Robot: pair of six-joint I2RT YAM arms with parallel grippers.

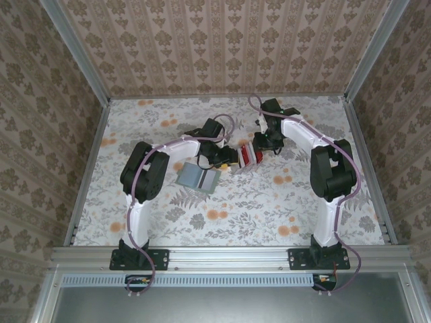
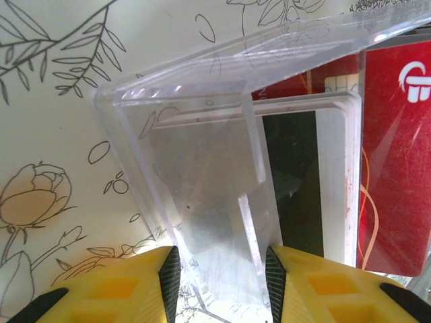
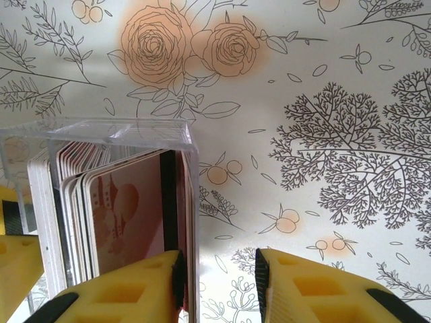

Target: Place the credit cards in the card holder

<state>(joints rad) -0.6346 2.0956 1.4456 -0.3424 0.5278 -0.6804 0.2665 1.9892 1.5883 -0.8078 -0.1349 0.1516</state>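
My two arms meet over the middle of the floral worktop (image 3: 337, 101), bent in towards each other. Between them stands a clear plastic case (image 2: 195, 155) with the credit cards (image 3: 128, 215) inside it, packed upright on edge like a small file.

My left gripper (image 2: 222, 259) is part open at the clear plastic case: a clear panel of it sits in the gap between my two yellow fingers (image 2: 128, 289). Past that panel, through the plastic, I see a red card (image 2: 397, 168) with a white logo. Beside it is a white card (image 2: 333, 182) with a dark stripe along it.

My right gripper (image 3: 217, 266) is at the other end of the case, with its jaws spread. One finger is on the card side, in front of a card with a pale pink picture. The other is out over bare worktop. The case's end wall runs down between them, close against the card-side finger, and patterned worktop shows in the rest of the gap. Nothing is pinched there.

The card holder (image 1: 199, 177), a flat grey rectangle, lies on the worktop just beside my left forearm. It is a little nearer my bases than the cards and apart from the clear case.
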